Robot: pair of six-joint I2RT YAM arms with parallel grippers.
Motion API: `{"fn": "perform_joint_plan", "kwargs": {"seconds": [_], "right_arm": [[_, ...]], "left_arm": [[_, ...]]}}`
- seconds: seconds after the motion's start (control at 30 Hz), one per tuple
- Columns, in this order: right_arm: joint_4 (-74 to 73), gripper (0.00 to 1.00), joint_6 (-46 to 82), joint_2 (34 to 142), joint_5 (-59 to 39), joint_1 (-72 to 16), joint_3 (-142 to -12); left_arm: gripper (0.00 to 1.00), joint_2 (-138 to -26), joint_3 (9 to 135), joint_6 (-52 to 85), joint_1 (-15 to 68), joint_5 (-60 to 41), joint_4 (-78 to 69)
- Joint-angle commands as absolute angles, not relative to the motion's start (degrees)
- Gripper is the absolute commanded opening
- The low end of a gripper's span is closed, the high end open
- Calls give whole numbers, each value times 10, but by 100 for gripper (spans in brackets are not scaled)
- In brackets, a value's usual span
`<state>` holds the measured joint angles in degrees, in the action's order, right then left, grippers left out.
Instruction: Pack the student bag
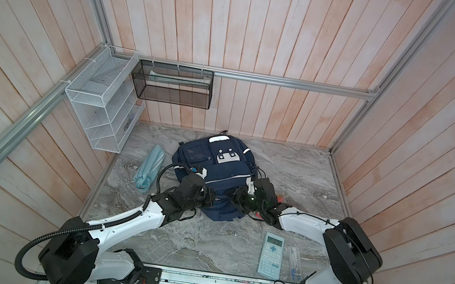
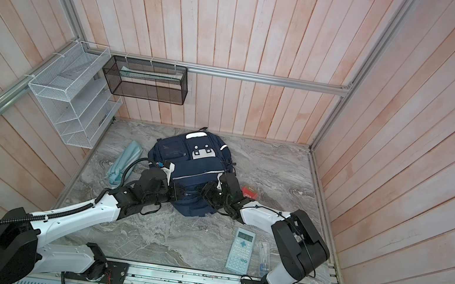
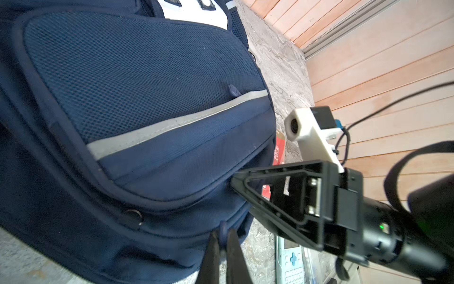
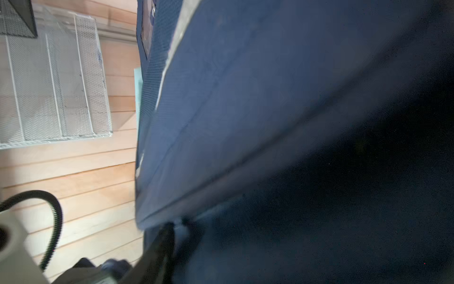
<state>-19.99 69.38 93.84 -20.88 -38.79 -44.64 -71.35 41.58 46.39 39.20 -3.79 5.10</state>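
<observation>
**Item 1, student bag**: large navy-blue fabric backpack with white reflective stripes and a white buckled flap. It lies front-up on the grey marble-patterned tabletop, in the middle towards the rear wall, seen in both top views.

**Item 2, left gripper**: black, at the bag's near-left edge. In the left wrist view its fingertips are pressed together on a small navy pull tab at the bag's lower seam.

**Item 3, right gripper**: black, with its tip against the bag's near-right side. The right wrist view is blurred and filled with navy cloth. The jaws are apart; whether they are moving cannot be told.

**Item 4, pale-blue calculator**: flat on the table, near the front right.

**Item 5, clear plastic case**: just beside the calculator; its contents are unclear.

**Item 6, pale-blue fabric pouch**: lies left of the bag.

**Item 7, small red box**: lies right of the bag, behind the right arm.

**Item 8, white wire-mesh rack** and black mesh basket: both hang on the aluminium frame at the rear left.
</observation>
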Motion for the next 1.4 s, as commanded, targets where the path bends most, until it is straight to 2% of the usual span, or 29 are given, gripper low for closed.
{"fn": "perform_joint_plan", "kwargs": {"seconds": [0.0,0.03,0.07,0.1,0.27,0.53,0.83,0.97,1.03,1.07,1.1,1.17,1.2,1.23,1.27,1.37], "right_arm": [[-271,18,704,938,-198,-381,-438],[-258,7,691,927,-194,-378,-436],[-232,1,675,915,-196,-374,-440],[-213,0,663,905,-198,-371,-441],[-155,0,634,847,-221,-335,-416],[-19,0,501,870,-306,-264,-485],[15,0,479,869,-323,-242,-503],[12,0,486,868,-323,-253,-509],[-4,0,506,868,-310,-280,-510],[-20,5,524,869,-297,-299,-509],[-41,12,544,868,-286,-317,-504],[-104,36,582,872,-266,-352,-492],[-122,44,583,877,-262,-366,-496],[-98,48,570,888,-256,-377,-519],[-58,50,553,899,-243,-386,-546],[-2,56,535,898,-199,-397,-571]], "left_arm": [[0,-691,402,477,401,-37,15],[0,-688,396,472,399,-30,19],[0,-687,391,466,394,-23,25],[0,-688,387,460,385,-19,30],[0,-692,349,426,258,-59,18],[0,-728,401,367,151,-42,14],[5,-794,483,306,116,25,43],[9,-833,507,293,108,8,41],[16,-839,522,286,109,-4,48],[22,-838,529,283,109,-4,56],[27,-836,536,277,109,-2,67],[43,-828,554,265,107,19,108],[52,-822,561,260,106,30,130],[66,-816,565,258,102,42,151],[76,-808,565,258,92,37,168],[89,-797,561,239,73,75,200]]}}
